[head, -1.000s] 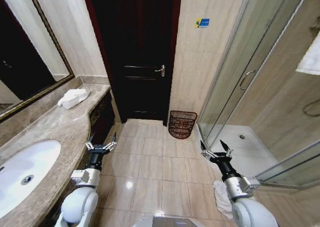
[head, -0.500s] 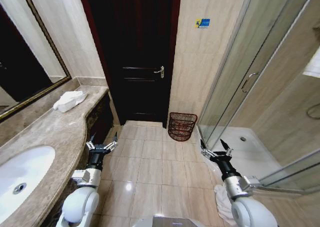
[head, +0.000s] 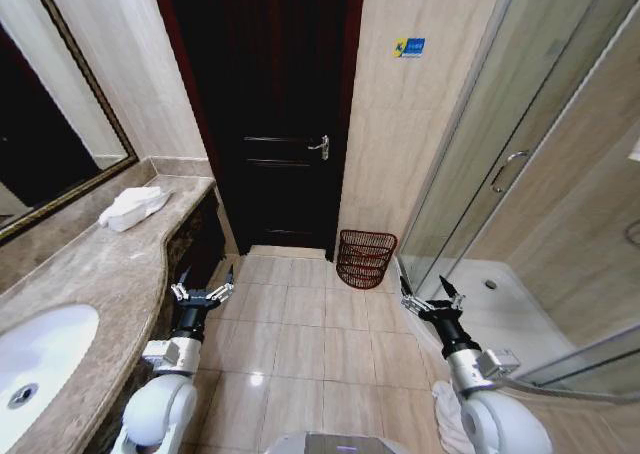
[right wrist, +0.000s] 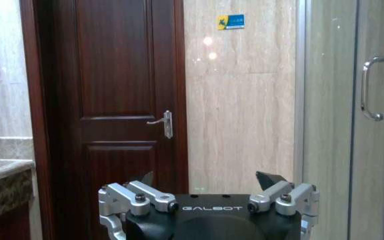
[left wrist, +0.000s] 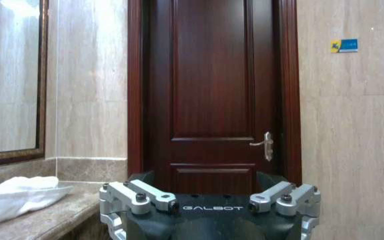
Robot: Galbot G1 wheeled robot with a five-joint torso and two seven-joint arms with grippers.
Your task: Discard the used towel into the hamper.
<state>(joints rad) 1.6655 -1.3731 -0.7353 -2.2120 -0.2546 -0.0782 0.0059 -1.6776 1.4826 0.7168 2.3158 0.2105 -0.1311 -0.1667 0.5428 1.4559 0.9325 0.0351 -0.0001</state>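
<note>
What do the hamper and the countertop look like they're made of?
The hamper looks like reddish-brown coated wire or possibly wicker: an open weave with horizontal rings. The countertop looks like polished brown stone, likely marble or granite, mottled and glossy.

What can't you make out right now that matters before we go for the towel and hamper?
- Inside of the hamper: head view, too far and small to tell whether anything is in it.
- White cloth on the floor: head view, mostly hidden behind the right arm and cut by the bottom edge.
- Towel on the counter: left wrist view, cut off by the frame edge.
- Left claw and right claw both hang open, empty.
</note>
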